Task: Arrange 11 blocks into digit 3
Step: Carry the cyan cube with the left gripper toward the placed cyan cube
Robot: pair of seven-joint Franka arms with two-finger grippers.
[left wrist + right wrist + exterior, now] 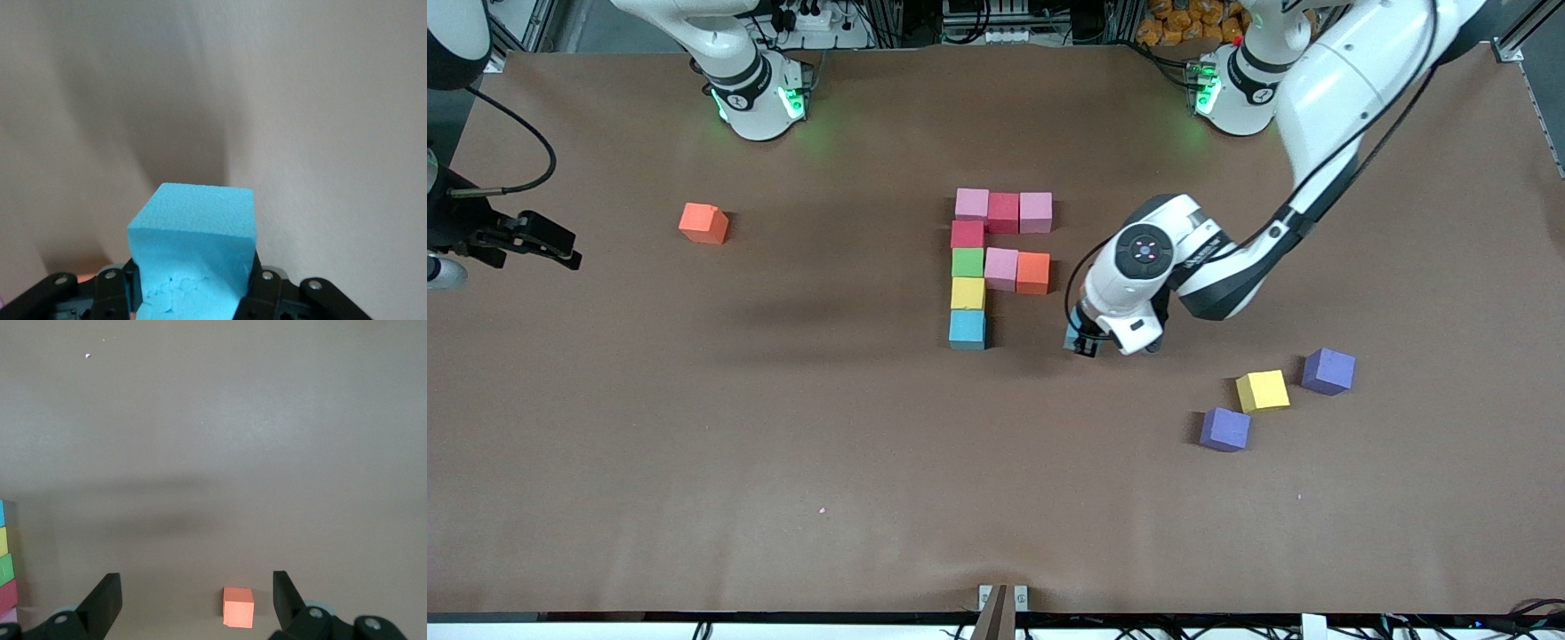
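Several blocks form a partial figure (1000, 267): a pink-red-pink top bar, a column of red, green, yellow and light blue (967, 328), and a pink and orange middle bar. My left gripper (1085, 343) is shut on a second light blue block (193, 227), low over the table beside the column's light blue end, toward the left arm's end. That block (1072, 336) barely shows under the hand. My right gripper (197, 603) hangs open and waits at the right arm's end of the table, with a loose orange block (238, 607) on the table below it.
The loose orange block (703, 222) lies toward the right arm's end. A yellow block (1262, 389) and two purple blocks (1328, 371) (1224, 428) lie toward the left arm's end, nearer the front camera than the left hand.
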